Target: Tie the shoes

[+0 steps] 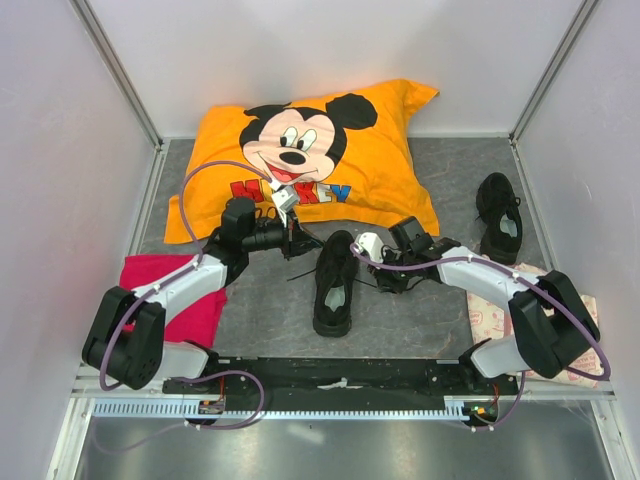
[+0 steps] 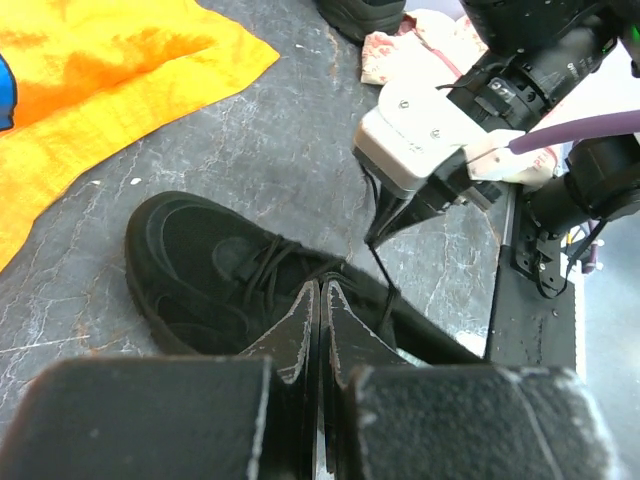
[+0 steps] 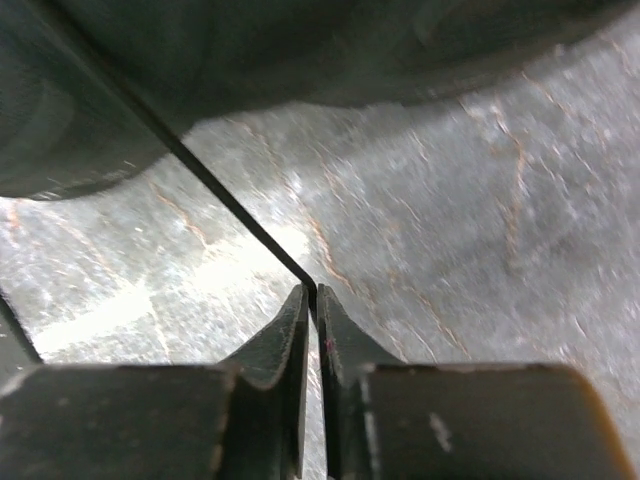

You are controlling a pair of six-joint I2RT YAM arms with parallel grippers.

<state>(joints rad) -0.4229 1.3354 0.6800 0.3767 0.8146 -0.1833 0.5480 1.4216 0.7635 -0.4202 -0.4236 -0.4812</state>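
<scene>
One black shoe (image 1: 335, 285) lies in the middle of the table, toe toward the pillow; in the left wrist view it (image 2: 200, 270) fills the centre. My left gripper (image 1: 297, 240) is shut, its tips (image 2: 320, 286) right over the shoe's lacing; I cannot tell whether a lace is pinched there. My right gripper (image 1: 356, 260) stands just right of the shoe, shut on a thin black lace (image 3: 220, 195) that runs taut from its tips (image 3: 312, 292) up to the shoe (image 3: 300, 50). From the left wrist, that right gripper (image 2: 383, 232) points down with the lace (image 2: 381, 265) hanging below. The second shoe (image 1: 500, 215) lies apart at the right.
An orange Mickey pillow (image 1: 310, 150) fills the back of the grey table (image 1: 270, 320). A red cloth (image 1: 170, 290) lies under the left arm. A pale patterned sheet (image 1: 488, 318) lies under the right arm. White walls close in the sides.
</scene>
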